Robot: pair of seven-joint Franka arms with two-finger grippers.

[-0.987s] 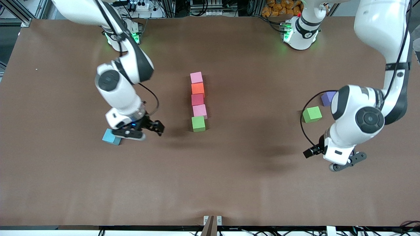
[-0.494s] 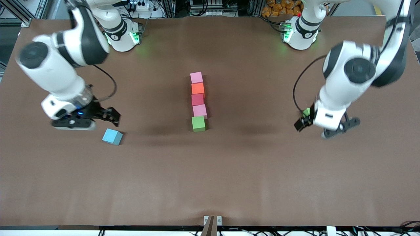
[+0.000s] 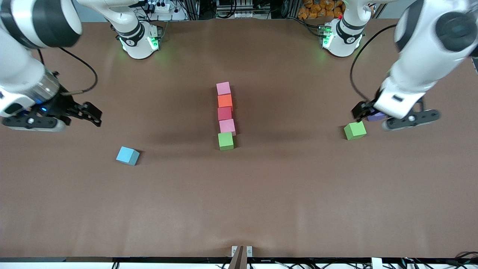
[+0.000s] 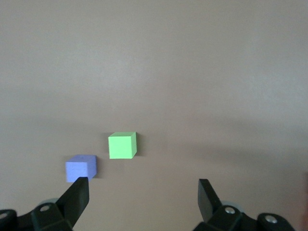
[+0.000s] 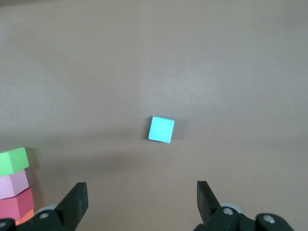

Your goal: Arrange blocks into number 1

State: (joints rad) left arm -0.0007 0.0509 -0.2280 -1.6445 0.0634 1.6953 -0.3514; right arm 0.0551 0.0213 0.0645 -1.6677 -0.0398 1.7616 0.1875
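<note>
Now both grippers hang empty, jaws wide: right gripper (image 3: 56,116) over bare table (image 3: 239,209), light blue block (image 3: 127,155) at its 4 o'clock; left gripper (image 3: 396,117) above the purple block (image 3: 374,117), a green block (image 3: 355,130) beside; the five-block column (image 3: 225,116) stands mid-table

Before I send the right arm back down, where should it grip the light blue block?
Grip the light blue block across two opposite side faces, coming straight down from above. It sits flat and alone on the table, turned slightly askew to the column of blocks, so rotate the open right gripper to match its faces.
</note>
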